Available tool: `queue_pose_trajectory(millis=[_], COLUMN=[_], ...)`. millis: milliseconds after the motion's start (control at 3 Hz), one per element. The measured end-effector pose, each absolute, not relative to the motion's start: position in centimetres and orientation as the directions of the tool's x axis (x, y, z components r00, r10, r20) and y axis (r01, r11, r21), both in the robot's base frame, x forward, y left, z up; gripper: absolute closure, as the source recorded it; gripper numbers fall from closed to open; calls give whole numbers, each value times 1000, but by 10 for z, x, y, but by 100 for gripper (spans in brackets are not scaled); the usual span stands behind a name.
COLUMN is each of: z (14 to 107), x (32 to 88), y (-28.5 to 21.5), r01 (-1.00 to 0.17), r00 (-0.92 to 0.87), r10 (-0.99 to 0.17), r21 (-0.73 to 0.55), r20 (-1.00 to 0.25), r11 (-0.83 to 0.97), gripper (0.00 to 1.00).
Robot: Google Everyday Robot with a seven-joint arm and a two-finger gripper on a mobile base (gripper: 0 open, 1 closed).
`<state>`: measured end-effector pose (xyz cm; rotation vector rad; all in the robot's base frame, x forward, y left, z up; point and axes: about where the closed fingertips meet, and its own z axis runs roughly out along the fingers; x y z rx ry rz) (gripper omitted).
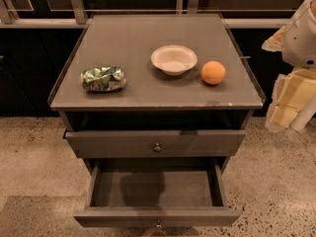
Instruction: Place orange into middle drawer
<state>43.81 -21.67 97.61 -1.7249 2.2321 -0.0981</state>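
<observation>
The orange [213,72] is a small round fruit on the right side of the grey cabinet top [128,38], just right of a white bowl [174,59]. The middle drawer [155,189] is pulled out wide at the bottom front, and its flat floor is bare. Its small knob [158,224] is at the lower edge of the view. My gripper [288,105] is at the far right edge of the view, beside and above the cabinet's right corner. It is well apart from the orange and holds nothing that I can see.
A shiny green can lies on the left of the top. A grey drawer panel with a brass-coloured knob [157,146] sits above the open drawer, only slightly out. Speckled floor surrounds the cabinet, with dark cabinets behind.
</observation>
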Motion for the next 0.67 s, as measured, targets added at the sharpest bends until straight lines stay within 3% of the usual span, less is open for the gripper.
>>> queue_pose_trajectory(millis=[667], z=[977], x=[453], y=[-222], r01=[-931], r00=[-218], r10=[-948], r21=[-242], r20=[-231], r11=[273], gripper=[0])
